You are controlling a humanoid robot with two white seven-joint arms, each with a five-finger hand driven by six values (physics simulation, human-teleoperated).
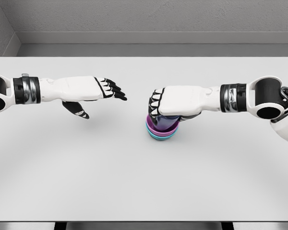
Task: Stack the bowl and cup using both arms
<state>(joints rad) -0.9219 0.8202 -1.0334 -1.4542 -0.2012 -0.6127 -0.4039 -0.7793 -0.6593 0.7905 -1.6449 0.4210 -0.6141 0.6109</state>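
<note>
A purple bowl [156, 128] rests inside a teal bowl [159, 136] near the middle of the white table [134, 182]. A dark blue cup [167, 120] stands in the purple bowl, mostly hidden under my right hand [158, 106], whose fingers curl down around it. My left hand [103, 96] hovers to the left of the stack, apart from it, with fingers stretched out and thumb hanging down, holding nothing.
Grey walls [144, 19] rise behind the table's far edge. The table's front edge runs along the bottom of the view.
</note>
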